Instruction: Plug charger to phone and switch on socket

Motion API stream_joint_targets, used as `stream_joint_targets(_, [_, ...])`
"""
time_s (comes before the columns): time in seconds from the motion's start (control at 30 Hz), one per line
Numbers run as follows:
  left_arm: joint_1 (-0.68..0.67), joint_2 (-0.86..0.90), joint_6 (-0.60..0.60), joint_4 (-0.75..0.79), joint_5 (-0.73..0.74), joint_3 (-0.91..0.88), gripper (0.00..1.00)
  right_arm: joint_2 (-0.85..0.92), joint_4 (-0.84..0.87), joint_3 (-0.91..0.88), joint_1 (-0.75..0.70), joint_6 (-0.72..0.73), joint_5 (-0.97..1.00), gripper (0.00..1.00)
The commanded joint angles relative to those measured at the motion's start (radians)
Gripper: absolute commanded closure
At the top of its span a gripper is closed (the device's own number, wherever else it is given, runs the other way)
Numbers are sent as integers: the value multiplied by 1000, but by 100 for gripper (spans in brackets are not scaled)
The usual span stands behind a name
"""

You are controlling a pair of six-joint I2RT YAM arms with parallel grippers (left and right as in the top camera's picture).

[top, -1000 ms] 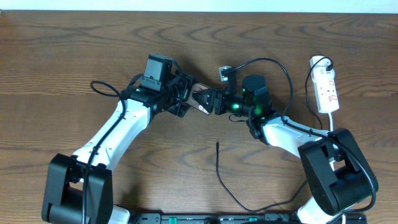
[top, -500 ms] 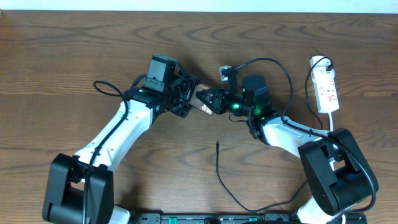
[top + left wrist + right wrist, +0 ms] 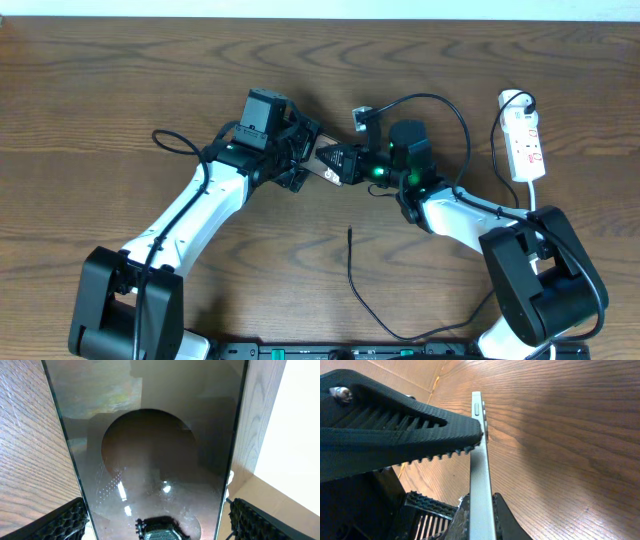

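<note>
left gripper [image 3: 304, 160]: opening around glossy flat phone [image 3: 150, 460] | right gripper [image 3: 346, 161]: ribbed pad [image 3: 420, 430] touching it, clamping or not unclear

The left arm [image 3: 200, 205] and right arm [image 3: 455, 212] are reaching in toward the phone [image 3: 326, 161] from opposite ends. The left gripper [image 3: 304, 160] is opening around the phone's long edges. The right gripper [image 3: 347, 161] is touching a ribbed fingertip to the phone's face; whether it is clamping cannot be told.
</note>
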Motion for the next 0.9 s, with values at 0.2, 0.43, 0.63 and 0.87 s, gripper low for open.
stream_joint_targets(0.2, [89, -26, 61, 183, 430, 8, 9, 7, -52, 7, -162, 110, -6, 99])
stream_joint_targets(0.43, [165, -26, 140, 236, 576, 8, 9, 7, -42, 7, -240, 702, -34, 99])
stream_joint_targets(0.63, [210, -26, 272, 233, 446, 8, 9, 7, 194, 7, -198, 1144, -121, 99])
stream_joint_targets(0.87, [209, -26, 192, 235, 346, 8, 9, 7, 489, 7, -74, 1350, 0, 99])
